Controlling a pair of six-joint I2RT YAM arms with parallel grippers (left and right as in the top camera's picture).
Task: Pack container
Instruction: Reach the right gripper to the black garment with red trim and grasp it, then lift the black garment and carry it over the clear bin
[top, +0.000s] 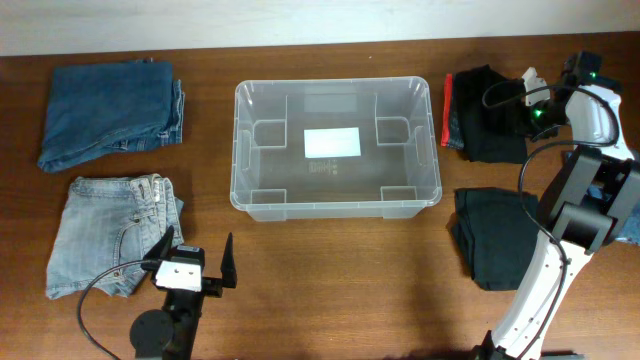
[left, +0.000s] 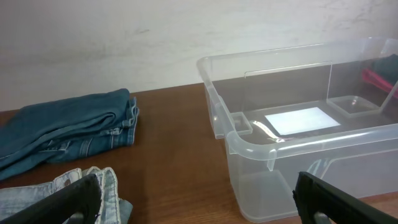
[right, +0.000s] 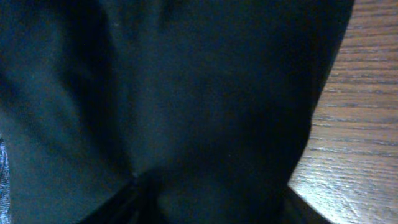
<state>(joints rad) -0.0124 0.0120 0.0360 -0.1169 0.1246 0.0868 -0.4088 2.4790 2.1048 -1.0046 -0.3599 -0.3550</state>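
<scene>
Clear plastic container (top: 334, 83) sits dead centre on the tabletop (top: 330, 285), with the white label (top: 331, 142) on its base showing through. The left pincer (top: 195, 258) is down at 7 o'clock, fingers wide apart and gripping nothing, just beside the light blue jeans (top: 110, 235) at 8. Darker folded jeans (top: 110, 112) lie at 10. The right pincer (top: 508, 100) is at 2 o'clock, down on the black clothes stack (top: 480, 125). Its own camera is mostly black fabric, so I can't tell if it's apart or clamped. Another black garment (top: 495, 240) lies at 4.
</scene>
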